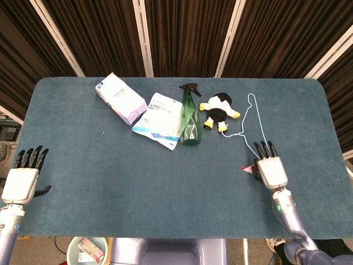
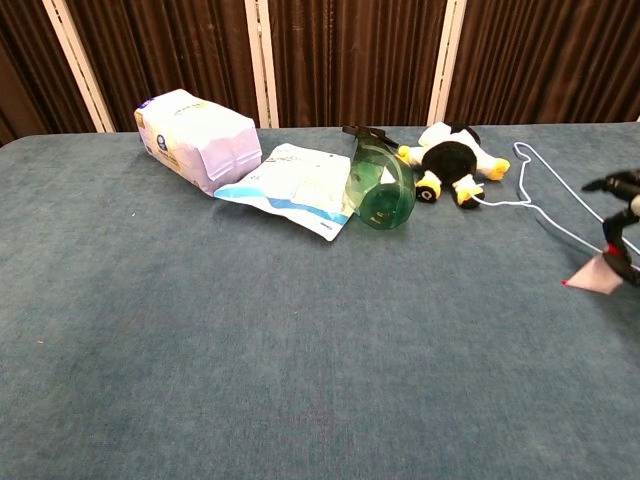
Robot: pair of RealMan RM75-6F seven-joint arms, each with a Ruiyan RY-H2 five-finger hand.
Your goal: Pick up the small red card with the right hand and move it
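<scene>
My right hand [image 1: 271, 170] hovers over the right part of the table and holds the small red card [image 2: 597, 275], pinched at its right end by the thumb. In the chest view the card hangs lifted and tilted, its pale underside facing me with a thin red edge. Only a sliver of the card [image 1: 248, 168] pokes out left of the palm in the head view. That hand [image 2: 623, 225] is cut off by the right frame edge in the chest view. My left hand [image 1: 22, 182] hovers at the table's front left corner, fingers straight and apart, holding nothing.
A white wire hanger [image 1: 255, 126] lies just beyond the right hand. Farther back sit a plush penguin [image 1: 219, 109], a green spray bottle [image 1: 190, 118], a white-blue pouch [image 1: 159, 119] and a white bag [image 1: 119, 98]. A bin [image 1: 87, 250] stands below the front edge.
</scene>
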